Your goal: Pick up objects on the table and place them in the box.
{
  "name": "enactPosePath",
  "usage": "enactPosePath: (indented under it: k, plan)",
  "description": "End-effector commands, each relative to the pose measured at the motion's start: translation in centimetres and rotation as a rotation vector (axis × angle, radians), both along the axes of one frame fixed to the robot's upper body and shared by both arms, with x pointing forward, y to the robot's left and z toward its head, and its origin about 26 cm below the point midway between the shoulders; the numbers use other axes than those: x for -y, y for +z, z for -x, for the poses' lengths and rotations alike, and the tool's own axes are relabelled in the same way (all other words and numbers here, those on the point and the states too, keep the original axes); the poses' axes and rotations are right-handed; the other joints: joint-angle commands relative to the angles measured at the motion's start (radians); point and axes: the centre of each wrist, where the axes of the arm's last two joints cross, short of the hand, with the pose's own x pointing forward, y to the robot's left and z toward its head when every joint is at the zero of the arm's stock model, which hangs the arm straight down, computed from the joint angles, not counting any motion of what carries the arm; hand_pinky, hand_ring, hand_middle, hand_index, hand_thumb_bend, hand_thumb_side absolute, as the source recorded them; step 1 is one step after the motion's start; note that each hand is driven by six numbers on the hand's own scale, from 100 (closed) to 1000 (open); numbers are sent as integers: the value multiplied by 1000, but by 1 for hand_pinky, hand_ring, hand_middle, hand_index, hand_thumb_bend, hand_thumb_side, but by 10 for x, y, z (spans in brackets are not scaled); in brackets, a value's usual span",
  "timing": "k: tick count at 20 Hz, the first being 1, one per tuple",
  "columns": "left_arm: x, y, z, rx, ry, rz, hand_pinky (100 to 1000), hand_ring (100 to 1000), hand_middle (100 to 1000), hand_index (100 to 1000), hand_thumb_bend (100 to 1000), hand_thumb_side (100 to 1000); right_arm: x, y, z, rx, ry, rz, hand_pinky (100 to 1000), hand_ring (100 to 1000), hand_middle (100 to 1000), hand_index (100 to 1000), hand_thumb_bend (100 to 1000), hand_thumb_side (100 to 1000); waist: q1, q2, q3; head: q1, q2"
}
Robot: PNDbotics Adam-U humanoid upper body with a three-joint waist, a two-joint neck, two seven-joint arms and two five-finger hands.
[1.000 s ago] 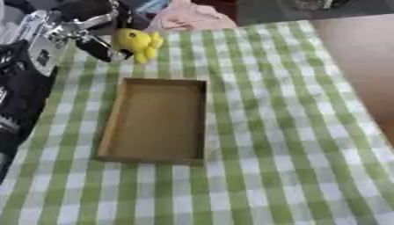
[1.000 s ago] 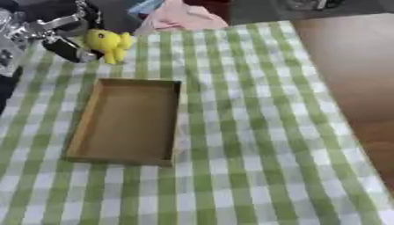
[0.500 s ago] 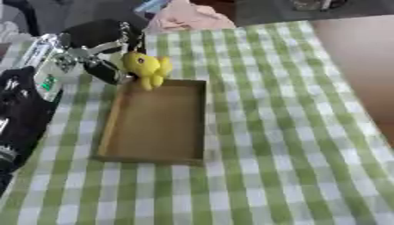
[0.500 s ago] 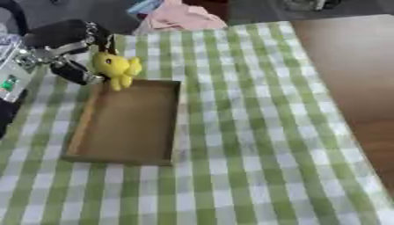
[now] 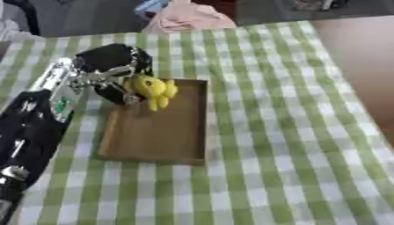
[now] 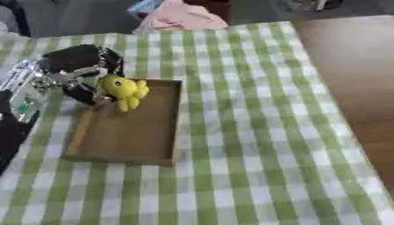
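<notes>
Left hand (image 5: pixel 115 81) grips yellow plush toy (image 5: pixel 152 89) above the empty cardboard box (image 5: pixel 158 132); release not yet done.

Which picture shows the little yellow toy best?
The left eye view shows the yellow toy best: it sits nearer the middle, held by the left hand over the far end of the box. The right eye view shows the same toy almost as well, only further left in the picture.
</notes>
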Motion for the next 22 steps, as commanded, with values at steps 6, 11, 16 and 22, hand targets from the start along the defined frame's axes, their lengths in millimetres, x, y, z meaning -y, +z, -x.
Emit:
enactPosePath:
  k: [6, 11, 16, 22]
  plan:
    - [11, -4, 8, -29, -9, -68, 215, 563, 596, 669, 307, 100, 2, 8, 5, 21, -14, 12, 700, 673, 539, 853, 100, 621, -1, -15, 2, -8, 14]
    - [10, 1, 12, -10, -4, -158, 486, 761, 798, 870, 531, 326, 2, 7, 5, 17, -15, 11, 700, 673, 539, 853, 100, 622, -1, -16, 4, -8, 12]
    - [6, 2, 12, 1, -5, -188, 494, 773, 815, 886, 548, 379, 2, 7, 5, 15, -14, 10, 699, 673, 539, 853, 100, 622, -2, -19, 6, -8, 10]
    - [1, 22, 18, 59, -13, -57, 412, 740, 785, 859, 415, 376, 3, 7, 5, 16, -18, 8, 700, 674, 540, 853, 100, 621, -3, -27, 9, -7, 7]
